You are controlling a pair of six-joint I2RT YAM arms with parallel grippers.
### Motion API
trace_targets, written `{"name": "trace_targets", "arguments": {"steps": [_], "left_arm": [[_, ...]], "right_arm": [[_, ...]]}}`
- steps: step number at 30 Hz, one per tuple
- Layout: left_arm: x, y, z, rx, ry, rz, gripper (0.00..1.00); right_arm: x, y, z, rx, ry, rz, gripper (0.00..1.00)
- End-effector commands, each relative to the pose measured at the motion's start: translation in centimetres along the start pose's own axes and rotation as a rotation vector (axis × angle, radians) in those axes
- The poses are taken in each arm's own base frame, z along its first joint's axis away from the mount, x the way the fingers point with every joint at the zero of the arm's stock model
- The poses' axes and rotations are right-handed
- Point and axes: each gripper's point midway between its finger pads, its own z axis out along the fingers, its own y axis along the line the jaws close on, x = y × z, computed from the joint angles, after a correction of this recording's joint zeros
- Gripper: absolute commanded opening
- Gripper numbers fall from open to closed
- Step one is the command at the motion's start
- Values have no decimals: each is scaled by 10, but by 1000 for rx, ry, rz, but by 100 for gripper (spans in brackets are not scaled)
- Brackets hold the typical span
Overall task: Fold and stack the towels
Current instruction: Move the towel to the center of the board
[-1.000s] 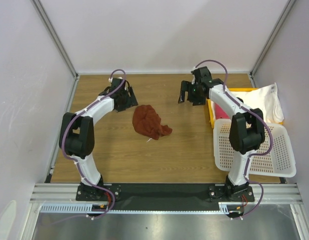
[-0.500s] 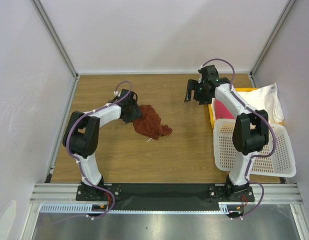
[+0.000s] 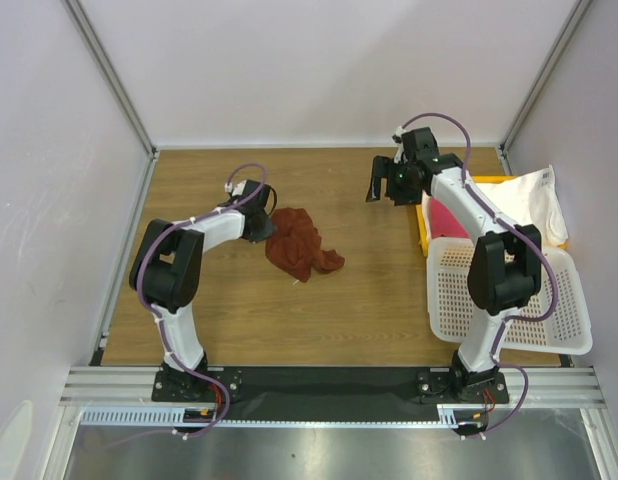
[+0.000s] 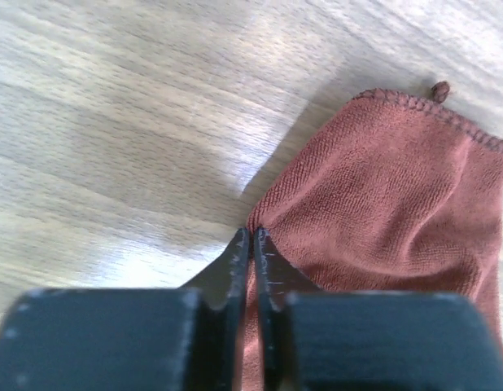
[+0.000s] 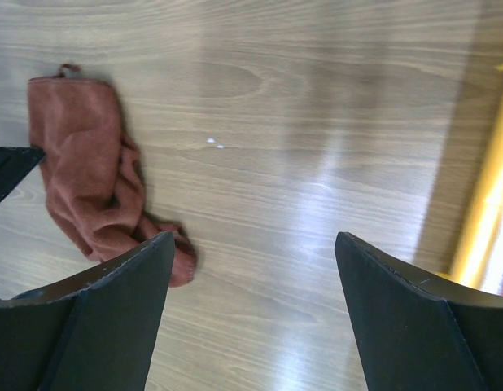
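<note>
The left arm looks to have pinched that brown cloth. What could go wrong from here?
1. The left jaws pinch only the very edge of the reddish-brown towel; it could slip free when lifted.
2. The towel lies crumpled, so pulling one edge may drag the heap rather than spread it.
3. The right jaws stand open near the yellow tray, too far to help yet.

Probably a robotics lab cell. White panel walls and aluminium frame posts enclose a wooden table with bolted-down robot arms.
</note>
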Motion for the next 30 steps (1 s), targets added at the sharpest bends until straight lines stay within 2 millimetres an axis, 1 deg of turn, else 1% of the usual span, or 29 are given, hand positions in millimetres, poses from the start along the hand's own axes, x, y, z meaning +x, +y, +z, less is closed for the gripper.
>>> {"name": "trace_targets", "arguments": {"steps": [1,4,5,7,8,10,11,14,15,16,18,20,21,22,24,25,28,30], "left_arm": [[-12,10,-13,-32,-68,67,0],[-19,17,-23,-50,-100,101,0],[-25,19,-31,-56,-126,104,0],[-30,23,-40,-67,-145,124,0],[-36,25,-49,-74,-174,124,0],[-39,31,-57,-93,-186,139,0],[-43,33,-63,-100,-204,135,0],[-40,36,-69,-107,-189,140,0],[-37,39,-70,-115,-176,134,0],[-34,41,-70,-123,-167,129,0],[-24,49,-69,-148,-135,114,1],[-15,54,-67,-156,-110,109,0],[-11,55,-66,-150,-98,102,0],[-7,55,-64,-143,-87,102,0],[0,56,-61,-134,-69,104,0],[2,56,-60,-129,-58,104,0],[7,58,-59,-129,-42,105,0],[12,59,-58,-127,-31,104,0]], "right_arm": [[-15,37,-9,-88,-69,-50,86],[-4,55,1,-106,-42,-86,86],[1,56,8,-102,-21,-86,86],[10,63,17,-100,1,-90,85],[13,62,23,-96,13,-84,85],[19,69,31,-98,25,-76,84],[23,69,38,-93,37,-72,83],[29,80,48,-99,46,-67,82],[33,81,55,-97,58,-63,81],[38,86,60,-97,69,-67,81],[44,91,69,-92,84,-60,80],[49,98,74,-89,99,-68,78],[48,101,75,-87,105,-71,78],[52,101,82,-82,118,-71,78],[56,105,86,-85,130,-76,77],[60,105,91,-86,142,-76,77],[69,113,97,-114,168,-77,76],[80,117,103,-131,203,-86,75]]}}
